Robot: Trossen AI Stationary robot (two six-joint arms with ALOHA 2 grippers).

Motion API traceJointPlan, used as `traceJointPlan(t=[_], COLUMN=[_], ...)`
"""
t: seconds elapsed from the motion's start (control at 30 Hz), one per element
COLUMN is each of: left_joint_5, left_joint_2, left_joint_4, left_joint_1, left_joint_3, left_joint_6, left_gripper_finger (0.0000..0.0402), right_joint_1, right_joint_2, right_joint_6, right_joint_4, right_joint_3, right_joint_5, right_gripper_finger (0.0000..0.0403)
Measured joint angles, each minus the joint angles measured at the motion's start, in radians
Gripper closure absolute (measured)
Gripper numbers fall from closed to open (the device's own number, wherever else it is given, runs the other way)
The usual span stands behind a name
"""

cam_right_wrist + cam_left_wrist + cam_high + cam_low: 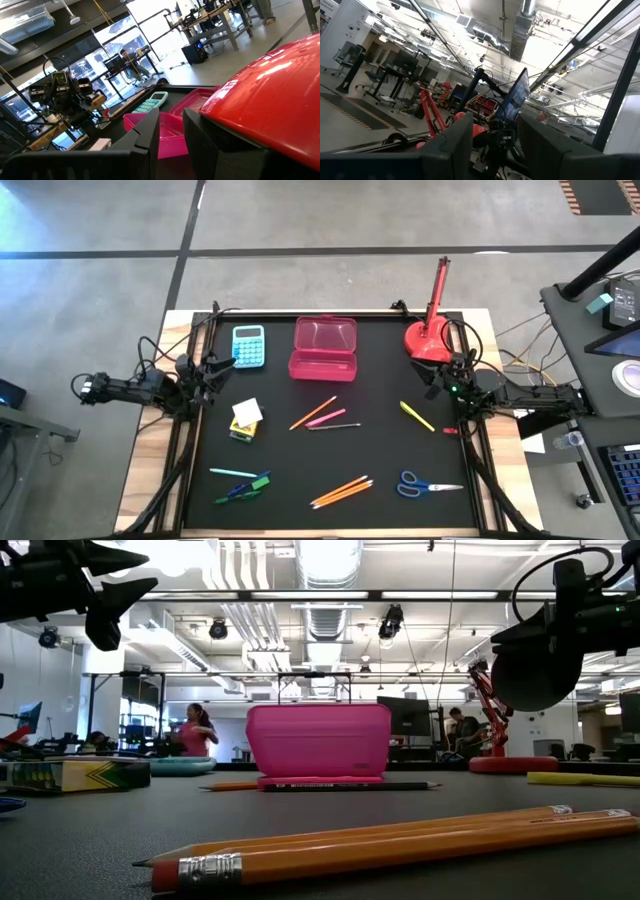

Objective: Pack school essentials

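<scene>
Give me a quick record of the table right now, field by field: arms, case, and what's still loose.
left gripper: left edge, by the calculator, empty
right gripper: right edge, by the red lamp, empty
pink case: open, far centre, nothing visible inside
loose: pencils, scissors, pens, small pack
packed: nothing yet

Left arm parked at 9 o'clock, left pincer (222, 364) raised, fingers apart, holding nothing. Right arm parked at 3 o'clock, right pincer (436, 378) raised, fingers narrowly apart, holding nothing.
</scene>
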Motion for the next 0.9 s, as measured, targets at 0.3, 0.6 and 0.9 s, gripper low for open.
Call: traceJointPlan(t=[0.3, 0.6, 0.9], left_joint_5=[-0.004, -0.046, -0.091], left_joint_2=[0.0, 0.046, 0.065], left_joint_4=[-0.001, -0.001, 0.001], left_joint_1=[0.0, 0.0, 0.0], left_joint_3=[0.0, 0.0, 0.0], left_joint_6=[0.113, 0.576, 0.593], left_gripper_finger=[0.0262, 0.0262, 0.0262], right_joint_1=[0.0, 0.0, 0.0], right_joint_2=[0.0, 0.0, 0.0], right_joint_6=[0.0, 0.0, 0.0], right_joint_4=[0.0, 0.0, 0.0], right_joint_3=[0.0, 0.0, 0.0], right_joint_5=[0.0, 0.0, 0.0], right_gripper_finger=[0.0323, 0.0323, 0.0323])
